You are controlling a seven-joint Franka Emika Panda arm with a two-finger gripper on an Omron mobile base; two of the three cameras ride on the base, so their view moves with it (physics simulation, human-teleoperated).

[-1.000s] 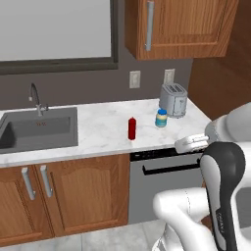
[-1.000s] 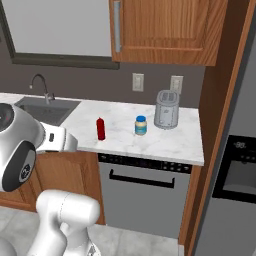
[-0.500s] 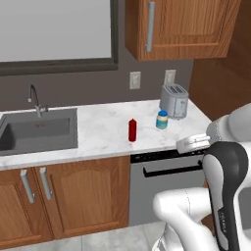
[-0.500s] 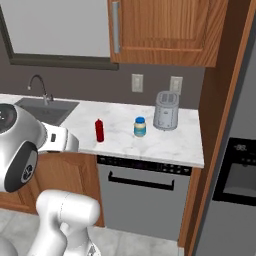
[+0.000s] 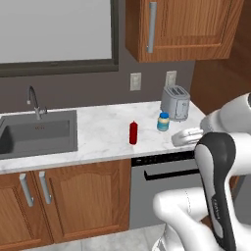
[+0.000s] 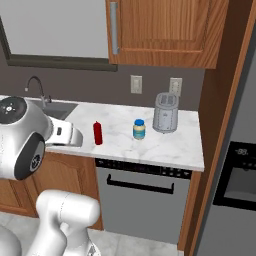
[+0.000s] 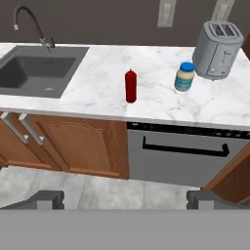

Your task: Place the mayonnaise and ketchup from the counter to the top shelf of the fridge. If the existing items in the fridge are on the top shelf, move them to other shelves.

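On the white marble-look counter (image 5: 103, 132) (image 6: 165, 145) (image 7: 97, 93), over brown wooden cabinets (image 5: 73, 196) (image 7: 73, 146) and a grey dishwasher front (image 5: 162, 186) (image 6: 142, 202) (image 7: 183, 156), stand the two task items, both upright.

Landmark: the silver two-slot toaster (image 5: 175, 102) (image 6: 165, 112) (image 7: 218, 42), near the counter's fridge-side end, against the dark wall.

- Mayonnaise, a small squat jar with creamy contents and a blue lid (image 5: 163, 121) (image 6: 139, 129) (image 7: 184, 76): just beside the toaster, on its sink side and a little nearer the counter's front edge. Apart from the toaster, not touching.
- Ketchup, a slim red squeeze bottle (image 5: 133, 133) (image 6: 98, 133) (image 7: 130, 86): farther from the toaster than the jar, on the same side, roughly between the jar and the sink, closer to the front edge. Clear gap between bottle and jar.
- Dark grey inset sink (image 5: 34, 135) (image 7: 36, 71) with curved faucet (image 5: 34, 100) (image 6: 36, 87) (image 7: 31, 24): well apart from the toaster, at the counter's far end.
- Tall grey fridge (image 6: 235, 170) with black dispenser panel: beyond a wooden side panel, past the toaster's end of the counter. Door closed.
- Two wall outlets (image 5: 136, 81) (image 6: 136, 84) above the counter behind the toaster; wooden upper cabinet (image 5: 186, 27) (image 6: 165, 30) overhead.

Gripper (image 7: 124, 197): held back from the counter, above the floor in front of the cabinets. In the hand view the two dark fingertips (image 7: 46, 197) stand wide apart with nothing between them: released, empty.
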